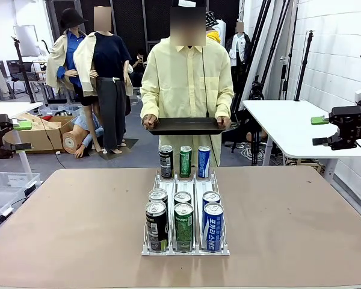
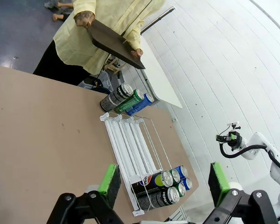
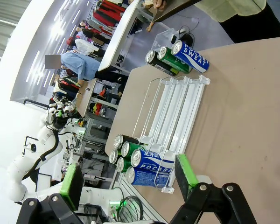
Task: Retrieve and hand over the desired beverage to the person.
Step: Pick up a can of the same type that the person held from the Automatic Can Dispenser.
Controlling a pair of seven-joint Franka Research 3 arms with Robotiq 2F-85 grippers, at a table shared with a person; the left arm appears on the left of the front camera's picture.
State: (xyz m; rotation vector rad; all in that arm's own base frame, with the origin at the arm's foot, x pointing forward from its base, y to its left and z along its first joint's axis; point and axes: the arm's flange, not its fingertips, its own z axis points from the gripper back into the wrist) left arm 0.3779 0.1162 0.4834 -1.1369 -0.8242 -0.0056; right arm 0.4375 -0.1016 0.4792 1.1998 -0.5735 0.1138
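The person (image 1: 188, 78) in a pale-yellow shirt stands at the far side of the table and holds a dark tray (image 1: 186, 125) level in both hands. A white wire rack (image 1: 195, 183) lies mid-table. At its near end stand several cans (image 1: 183, 220), black, green and blue, in pairs. A black can (image 1: 166, 161), a green can (image 1: 185, 161) and a blue can (image 1: 204, 161) stand at its far end. My left gripper (image 1: 25, 136) hangs open off the table's left side. My right gripper (image 1: 317, 131) hangs open off the right side. Both wrist views look down on the rack (image 2: 130, 140) (image 3: 177, 107) between green pads (image 2: 109, 184) (image 3: 186, 171).
The brown table (image 1: 78, 223) has wide bare room on both sides of the rack. A white table (image 1: 289, 126) stands behind at the right. Cardboard boxes (image 1: 39, 132) and a clear plastic bin (image 1: 6, 186) sit on the floor at the left.
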